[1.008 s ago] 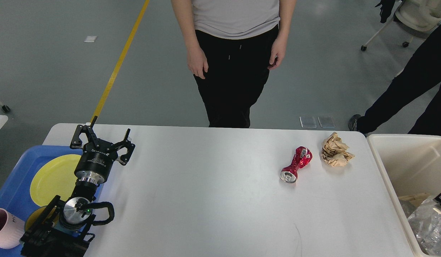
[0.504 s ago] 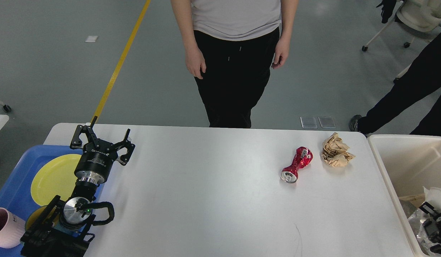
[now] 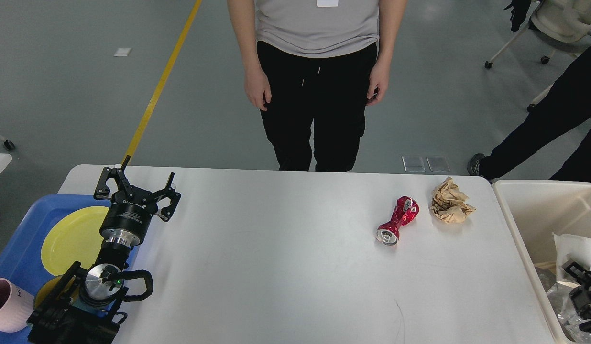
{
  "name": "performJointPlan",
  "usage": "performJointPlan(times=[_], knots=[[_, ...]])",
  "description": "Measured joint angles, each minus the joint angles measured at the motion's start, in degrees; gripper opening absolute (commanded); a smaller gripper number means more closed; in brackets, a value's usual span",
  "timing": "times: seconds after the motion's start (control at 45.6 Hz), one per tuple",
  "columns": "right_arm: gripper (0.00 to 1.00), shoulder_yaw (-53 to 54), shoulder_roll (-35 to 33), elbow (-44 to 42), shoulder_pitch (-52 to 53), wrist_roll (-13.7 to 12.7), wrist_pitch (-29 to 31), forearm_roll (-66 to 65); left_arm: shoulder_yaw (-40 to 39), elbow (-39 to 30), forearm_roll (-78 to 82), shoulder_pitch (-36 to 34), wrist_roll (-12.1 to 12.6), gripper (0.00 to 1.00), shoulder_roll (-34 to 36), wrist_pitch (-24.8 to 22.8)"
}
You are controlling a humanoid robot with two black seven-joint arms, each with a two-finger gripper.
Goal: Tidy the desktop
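Note:
The white desktop fills the lower part of the head view. A crushed red can lies on it at the right, with a crumpled ball of brown paper just beyond it. My left gripper stands open and empty over the desktop's far left corner, beside the blue tray. My right gripper shows only partly at the right edge, down inside the cream bin. It is dark, and a white sheet stands against its top; its fingers cannot be told apart.
A blue tray at the left holds a yellow plate and a pink cup. The cream bin at the right holds clear plastic and scraps. One person stands at the far edge, another at the far right.
My right gripper has shifted slightly inside the bin, and more of the white sheet shows. The person at the far edge moved slightly closer. My left arm has not moved.

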Motion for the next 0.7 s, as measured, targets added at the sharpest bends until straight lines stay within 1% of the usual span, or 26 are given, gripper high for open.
performJointPlan(times=[0.219,0.307,0.372,0.504,0.701], knots=[[1.00,0.10,-0.40,0.37,0.90,-0.01,0.67,-0.22,0.00,0.00,0.00,0.00,0.00,0.97,0.00,0.00],[1.00,1.40,-2.46,0.51,2.48,0.33,0.70,0.04,-0.04,0.00,0.00,0.00,0.00,0.97,0.00,0.00],[1.00,1.34,-3.40,2.13,2.65,0.82,0.91,-1.26,-0.08,0.00,-0.01,0.00,0.00,0.97,0.00,-0.01],[1.00,1.74,-4.56,2.57,6.07,1.03,-1.84,-3.03,-0.07,0.00,0.01,0.00,0.00,0.97,0.00,-0.02],[1.00,1.63,-4.80,3.01,7.39,1.16,-2.75,-5.36,-0.01,0.01,0.04,0.00,0.00,0.97,0.00,-0.03]])
